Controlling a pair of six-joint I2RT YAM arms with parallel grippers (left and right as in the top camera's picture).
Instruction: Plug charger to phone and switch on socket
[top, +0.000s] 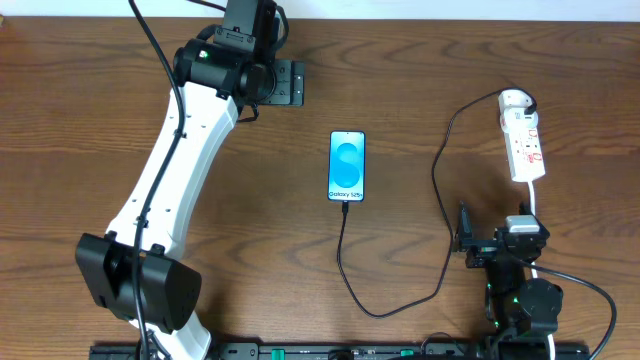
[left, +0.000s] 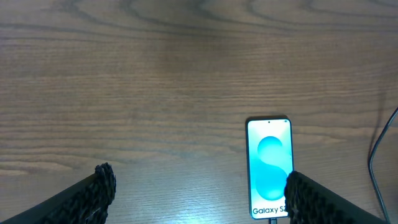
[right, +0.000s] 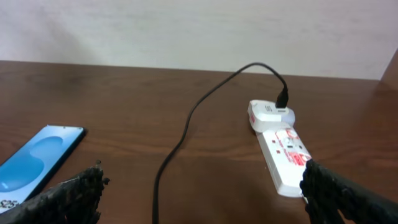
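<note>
The phone (top: 347, 166) lies flat mid-table with its blue-teal screen lit, and shows too as the phone (left: 269, 167) and the phone (right: 37, 158). The black charger cable (top: 438, 200) loops from the phone's foot round to the adapter at the socket's far end. Its plug tip (left: 272, 220) meets the phone's foot. The white socket (top: 524, 140) lies at the right; the socket (right: 283, 152) shows red marks. My left gripper (top: 298, 83) hovers open at the table's far side, left of the phone, empty (left: 202, 199). Also open and empty, my right gripper (top: 495, 245) stands just before the socket (right: 205, 199).
The socket's thick white cord (top: 537, 205) runs from the strip toward my right arm's base. The left arm (top: 180, 170) stretches diagonally across the table's left half. A pale wall (right: 186, 25) stands behind the table's far edge.
</note>
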